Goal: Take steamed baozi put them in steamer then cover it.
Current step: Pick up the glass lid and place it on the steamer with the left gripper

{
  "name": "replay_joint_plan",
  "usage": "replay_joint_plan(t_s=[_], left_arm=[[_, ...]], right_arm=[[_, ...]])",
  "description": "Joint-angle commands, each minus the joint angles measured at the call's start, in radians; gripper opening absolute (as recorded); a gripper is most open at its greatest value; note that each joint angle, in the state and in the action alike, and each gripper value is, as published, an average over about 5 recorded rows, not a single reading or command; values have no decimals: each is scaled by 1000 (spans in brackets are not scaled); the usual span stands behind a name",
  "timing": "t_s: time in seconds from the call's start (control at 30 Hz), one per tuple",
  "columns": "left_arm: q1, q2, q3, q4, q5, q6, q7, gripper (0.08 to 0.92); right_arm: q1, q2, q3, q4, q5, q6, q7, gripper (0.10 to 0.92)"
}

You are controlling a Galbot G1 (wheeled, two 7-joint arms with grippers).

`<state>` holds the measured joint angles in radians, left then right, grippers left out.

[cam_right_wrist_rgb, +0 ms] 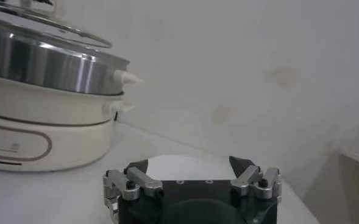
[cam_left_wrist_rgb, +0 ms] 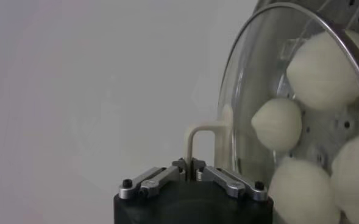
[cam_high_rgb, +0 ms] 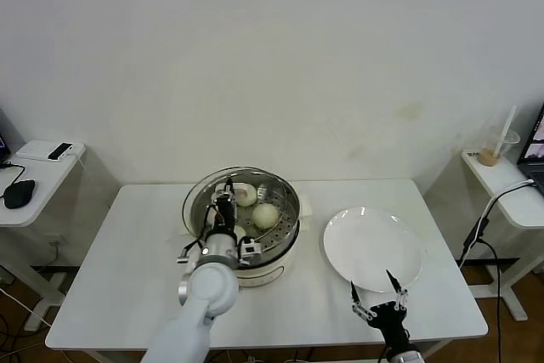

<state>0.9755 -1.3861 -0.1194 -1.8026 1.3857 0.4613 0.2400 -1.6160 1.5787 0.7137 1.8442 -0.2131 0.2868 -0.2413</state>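
The steamer [cam_high_rgb: 287, 203] is a shiny steel pot on a white base, standing mid-table. Several pale baozi [cam_high_rgb: 266, 215] lie on its perforated tray [cam_left_wrist_rgb: 344, 125], and through the glass I see them close up [cam_left_wrist_rgb: 278, 123]. The cover [cam_high_rgb: 195, 199], a clear glass lid with a metal rim, hangs tilted over the pot, shifted toward its left side. My left gripper [cam_high_rgb: 225, 207] is shut on the cover's cream handle [cam_left_wrist_rgb: 197, 137], pinched between its fingertips [cam_left_wrist_rgb: 191, 164]. My right gripper [cam_high_rgb: 374, 288] waits open and empty near the table's front edge.
A flat white plate [cam_high_rgb: 374, 244] lies right of the steamer, just beyond the right gripper [cam_right_wrist_rgb: 188, 163]. The steamer's side [cam_right_wrist_rgb: 45, 67] and cover rim [cam_right_wrist_rgb: 57, 30] show in the right wrist view. Small side tables stand at both sides of the white table [cam_high_rgb: 136, 235].
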Motion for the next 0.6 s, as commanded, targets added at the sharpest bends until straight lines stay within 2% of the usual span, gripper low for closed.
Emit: replay_joint_plan(t_s=[0.03, 0.6], left_arm=[[1, -65, 16, 26, 57, -4, 7, 131], [26, -85, 6, 24, 88, -13, 8, 131]], right_arm=[[6, 0, -7, -13, -7, -1, -2, 823], [19, 0, -29, -35, -21, -4, -7, 823]])
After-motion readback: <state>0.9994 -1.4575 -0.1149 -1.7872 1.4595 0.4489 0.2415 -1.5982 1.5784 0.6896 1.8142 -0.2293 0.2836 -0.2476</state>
